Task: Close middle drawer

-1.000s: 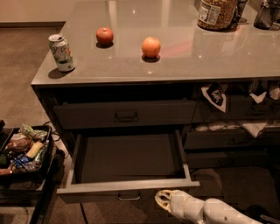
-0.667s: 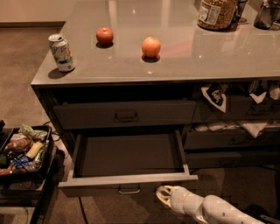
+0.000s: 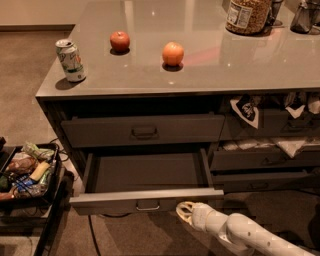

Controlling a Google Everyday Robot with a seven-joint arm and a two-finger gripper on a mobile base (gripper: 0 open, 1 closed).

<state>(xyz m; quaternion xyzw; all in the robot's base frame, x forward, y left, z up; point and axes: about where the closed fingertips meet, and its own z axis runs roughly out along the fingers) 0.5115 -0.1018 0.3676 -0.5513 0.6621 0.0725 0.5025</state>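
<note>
The middle drawer is a wide dark grey-brown drawer, pulled far out of the cabinet, with its long plain box showing and nothing in it. A small pull handle sits at the centre of its flat front. My gripper is on the end of a white arm that comes in from the lower right. It is just below and to the right of the handle, at the lower edge of the drawer front. I cannot tell whether it touches the front.
The top drawer above is slightly open. On the countertop stand a soda can, an apple, an orange and a jar. Right-hand drawers hold cloths. A black tray of snacks stands at the lower left.
My gripper has moved forward toward the drawer front. The middle drawer's front has slid a little way back toward the cabinet.
</note>
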